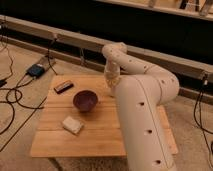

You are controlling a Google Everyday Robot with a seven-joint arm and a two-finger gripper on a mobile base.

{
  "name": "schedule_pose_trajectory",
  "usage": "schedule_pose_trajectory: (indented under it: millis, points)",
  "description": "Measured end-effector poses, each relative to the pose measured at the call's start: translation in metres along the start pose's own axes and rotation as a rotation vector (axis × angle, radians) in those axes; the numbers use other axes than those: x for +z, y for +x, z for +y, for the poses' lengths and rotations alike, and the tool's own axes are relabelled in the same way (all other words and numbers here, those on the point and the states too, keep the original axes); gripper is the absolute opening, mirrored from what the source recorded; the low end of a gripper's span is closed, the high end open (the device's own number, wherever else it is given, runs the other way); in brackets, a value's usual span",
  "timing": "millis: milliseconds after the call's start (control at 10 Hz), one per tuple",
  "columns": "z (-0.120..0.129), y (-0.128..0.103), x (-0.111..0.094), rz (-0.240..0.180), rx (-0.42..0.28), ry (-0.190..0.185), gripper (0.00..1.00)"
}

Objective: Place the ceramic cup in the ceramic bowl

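The dark maroon ceramic bowl (85, 100) sits upright near the middle of the wooden table (90, 140). My gripper (112, 88) is above the tabletop at the back, just right of the bowl, and it is shut. The white arm (145, 105) rises large in the foreground and covers the table's right side. The ceramic cup is hidden behind the wrist and arm, so I cannot tell whether it is held.
A dark flat rectangular object (63, 86) lies at the table's back left. A pale block (72, 124) rests in front of the bowl. Cables and a small blue device (37, 70) lie on the floor to the left. A low rail (75, 40) runs behind the table.
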Motion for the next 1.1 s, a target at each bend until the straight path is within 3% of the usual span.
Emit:
schedule_pose_trajectory:
  millis: [200, 600, 800, 1100]
  points:
    - [0.009, 0.002, -0.025, -0.017, -0.056, 0.040, 0.00]
    - [0.077, 0.016, -0.057, -0.029, -0.272, 0.136, 0.00]
    - [0.110, 0.024, -0.065, -0.040, -0.360, 0.179, 0.00]
    - [0.146, 0.040, -0.065, -0.030, -0.427, 0.246, 0.00]
